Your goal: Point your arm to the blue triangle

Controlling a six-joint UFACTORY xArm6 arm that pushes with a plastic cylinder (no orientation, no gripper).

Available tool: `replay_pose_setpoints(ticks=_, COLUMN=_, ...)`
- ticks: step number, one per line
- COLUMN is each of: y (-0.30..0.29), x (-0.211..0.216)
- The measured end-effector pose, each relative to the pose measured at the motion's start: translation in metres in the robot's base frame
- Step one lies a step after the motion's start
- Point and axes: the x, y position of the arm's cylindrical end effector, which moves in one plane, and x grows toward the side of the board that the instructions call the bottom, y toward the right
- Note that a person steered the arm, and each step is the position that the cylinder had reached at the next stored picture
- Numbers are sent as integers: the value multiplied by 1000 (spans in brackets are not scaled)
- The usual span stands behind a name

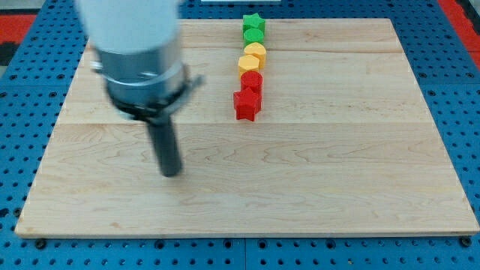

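Our tip (pixel 172 172) rests on the bare wooden board (pixel 337 187), left of the view's centre, with the dark rod rising toward the view's top into the blurred grey and white arm body (pixel 142 67). It touches no block, and we see nothing pressed against it or pinched by it.

Up and to the view's right of our tip, well apart from it, a column of blocks runs toward the view's top edge: the red star (pixel 246 105) nearest, then a red block (pixel 253 80), a yellow block (pixel 248 64), a yellow hexagon-like block (pixel 256 52), a green block (pixel 253 36) and a green star (pixel 254 22) farthest.

We cannot find the blue triangle anywhere on the board; where it lies relative to our tip cannot be told.
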Motion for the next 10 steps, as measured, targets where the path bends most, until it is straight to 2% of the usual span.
replay_pose_setpoints(ticks=2, y=-76, x=-95)
replay_pose_setpoints(ticks=7, y=-172, x=-277)
replay_pose_setpoints(ticks=9, y=-179, x=-294)
replay_pose_setpoints(ticks=10, y=-178, x=-317)
